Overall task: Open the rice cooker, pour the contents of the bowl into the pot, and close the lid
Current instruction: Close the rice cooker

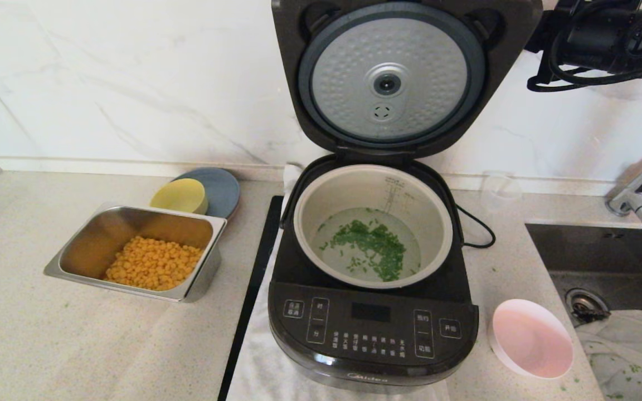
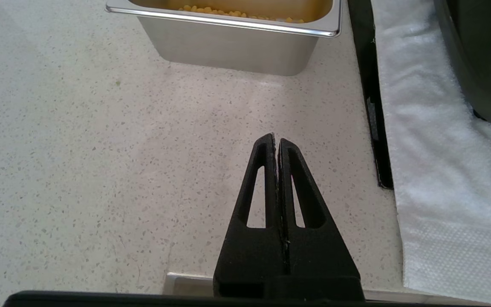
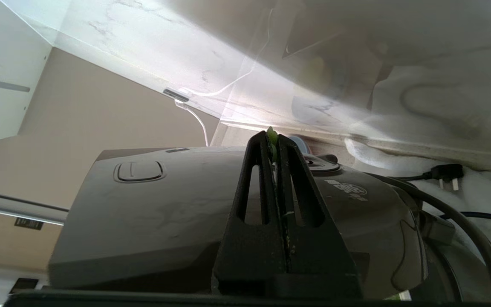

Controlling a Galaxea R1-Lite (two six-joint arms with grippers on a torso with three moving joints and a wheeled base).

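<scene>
The black rice cooker (image 1: 371, 328) stands open with its lid (image 1: 390, 78) upright, dimpled silver plate facing me. Chopped green contents (image 1: 371, 245) float in a little water inside the grey pot (image 1: 305, 234). The pink-white bowl (image 1: 533, 340) sits empty on the counter just right of the cooker. My right arm (image 1: 605, 39) reaches behind the raised lid. In the right wrist view the right gripper (image 3: 274, 140) is shut just behind the lid's outer shell (image 3: 164, 200), a green scrap stuck between its tips. My left gripper (image 2: 276, 143) hangs shut and empty over bare counter near the steel tray (image 2: 228, 47).
A steel tray (image 1: 76, 250) of corn, a yellow bowl (image 1: 179, 196) and a blue-grey plate (image 1: 220, 186) sit left of the cooker. A white cloth (image 1: 254, 367) lies under it. The sink (image 1: 605, 250) and faucet (image 1: 641, 200) are on the right, a clear cup (image 1: 499, 189) behind.
</scene>
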